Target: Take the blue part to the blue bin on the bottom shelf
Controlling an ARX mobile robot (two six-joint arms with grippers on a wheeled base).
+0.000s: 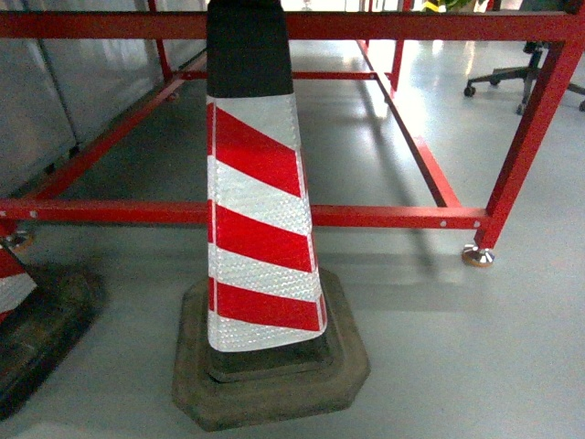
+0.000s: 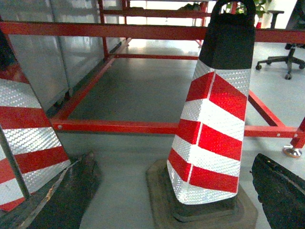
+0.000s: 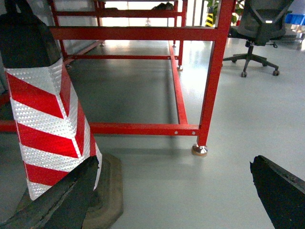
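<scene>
Head: a red-and-white striped cone (image 1: pixel 260 229) on a dark rubber base fills the centre, standing on grey floor just in front of a low red frame (image 1: pixel 384 217). A second cone (image 1: pixel 18 293) shows at the left edge. No arm in this view. No blue part, blue bin or steel roller shelf is visible.

Left wrist: the left gripper (image 2: pixel 167 200) shows only as two dark fingers (image 2: pixel 71 195) in the lower corners, set wide apart, nothing between them. The cone stands between them further off; the second cone is close on the left. An office chair (image 2: pixel 281 59) sits far right.

Right wrist: the right gripper (image 3: pixel 176 191) likewise has its fingers (image 3: pixel 279 188) spread wide and empty, over bare floor. Cone on the left, a frame leg with a metal foot (image 3: pixel 199 150) ahead, chair behind.

Judgement: the step in hand is finding the work area, not grasping. The base should turn or drive clear of the cones and frame until rack and part come into sight; keep the arms tucked and jaws as they are meanwhile.
</scene>
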